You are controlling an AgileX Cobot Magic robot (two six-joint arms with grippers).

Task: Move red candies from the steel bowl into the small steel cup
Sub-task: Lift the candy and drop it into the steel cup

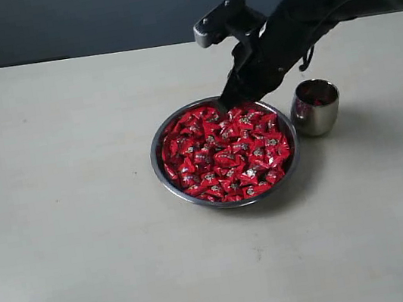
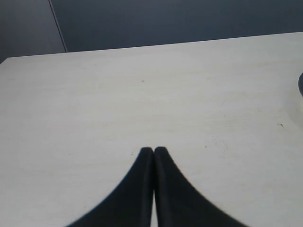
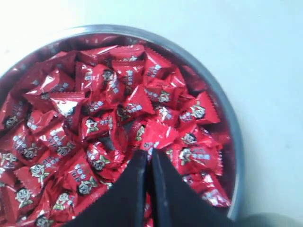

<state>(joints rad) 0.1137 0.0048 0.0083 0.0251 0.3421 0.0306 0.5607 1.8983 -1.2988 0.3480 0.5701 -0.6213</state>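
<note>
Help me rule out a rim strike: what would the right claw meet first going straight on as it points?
The right claw would meet the candies heaped in the bowl, just ahead of its shut tips, not the rim. Depth is unclear; it may be touching them.

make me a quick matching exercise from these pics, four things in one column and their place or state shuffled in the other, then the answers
Column 1
1. steel bowl
2. small steel cup
3. right gripper
4. left gripper

Column 2
a. shut, over bare table, holding nothing
b. shut, tips down at the red candies
c. heaped with candies
d. stands apart, to the right of the bowl in the exterior view, some red inside

Pairs: 1-c, 2-d, 3-b, 4-a
</note>
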